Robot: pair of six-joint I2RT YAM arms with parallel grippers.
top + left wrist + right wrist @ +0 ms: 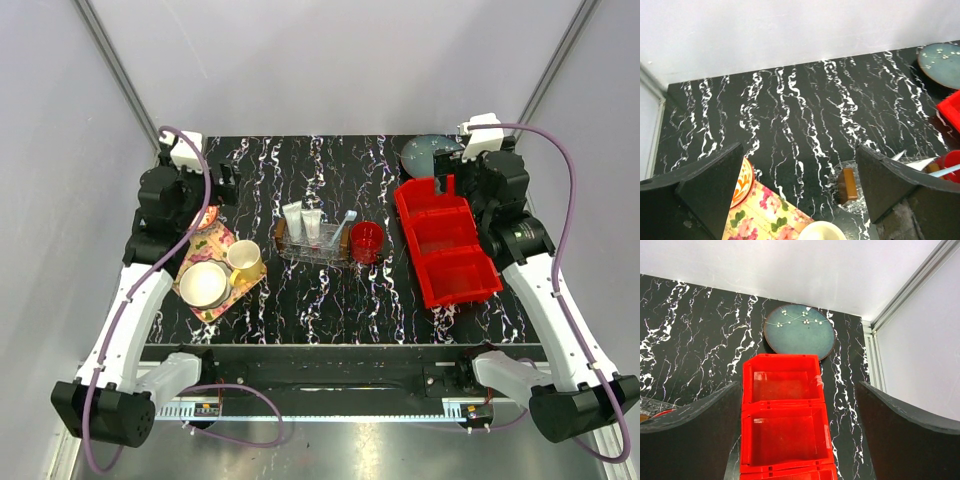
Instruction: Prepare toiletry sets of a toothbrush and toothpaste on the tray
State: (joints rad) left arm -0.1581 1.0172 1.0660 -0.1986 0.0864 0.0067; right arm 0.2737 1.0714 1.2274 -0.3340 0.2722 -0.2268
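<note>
The clear tray (283, 243) with brown end handles sits mid-table. Two white toothpaste tubes (303, 222) stand in its left part, and the pale toothbrush (343, 227) leans in its right part. In the left wrist view my left gripper (800, 195) is open and empty above the table, with the tray's brown handle (846, 185) just inside its right finger (895, 190). My right gripper (797, 435) hangs open and empty over the red bin (785, 425), far from the tray.
A red cup (367, 241) touches the clear tray's right end. The flowery tray (218, 243) at the left carries a white bowl (204, 284) and a yellow cup (243, 258). The red compartment bin (445, 243) lies right, with a blue-green plate (428, 152) behind it.
</note>
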